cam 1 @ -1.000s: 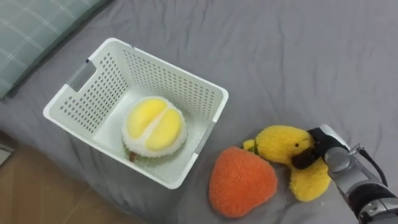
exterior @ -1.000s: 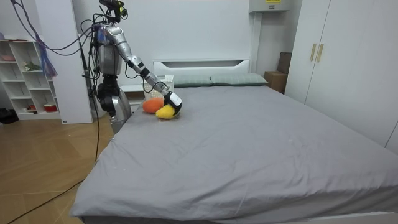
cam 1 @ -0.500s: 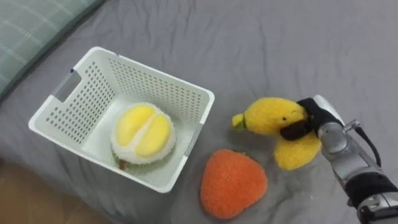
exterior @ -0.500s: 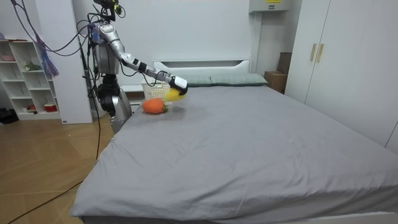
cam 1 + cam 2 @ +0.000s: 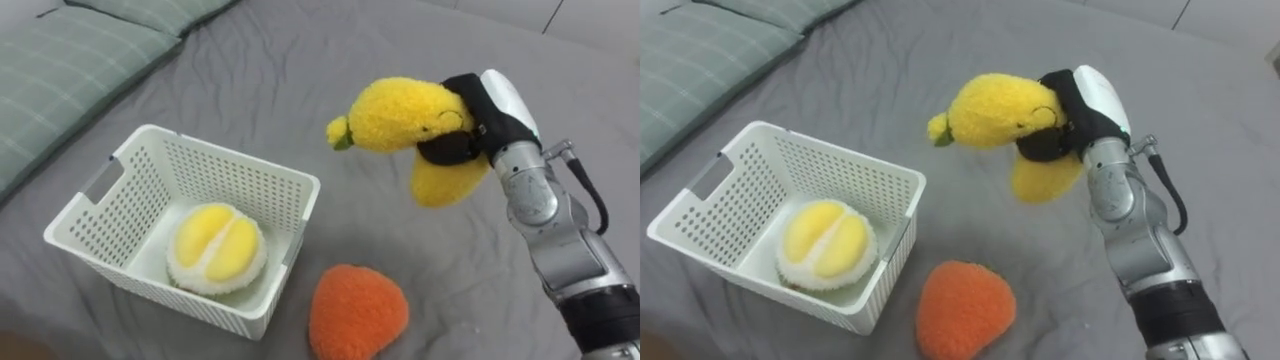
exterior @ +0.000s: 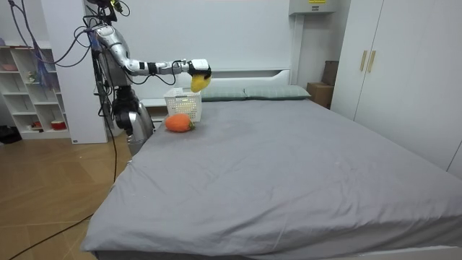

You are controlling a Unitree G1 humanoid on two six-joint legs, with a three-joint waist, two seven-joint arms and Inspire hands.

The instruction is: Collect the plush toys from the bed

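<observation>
Where a second ago the yellow plush toy [image 5: 395, 115] lay on the grey bed [image 5: 300, 60] beside the orange plush toy [image 5: 358, 315], the left eye view now shows it lifted clear. The right hand [image 5: 482, 118] has its dark fingers curled tight round it, at two o'clock from the white basket [image 5: 232, 166], which already holds a durian plush [image 5: 215, 248]. In the room view it hangs at one o'clock above the basket. The right eye view agrees: a drop looks next, with the orange one left.

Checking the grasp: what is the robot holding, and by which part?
The right hand holds the yellow plush aloft, fingers curled round its middle, where its two parts meet.
</observation>
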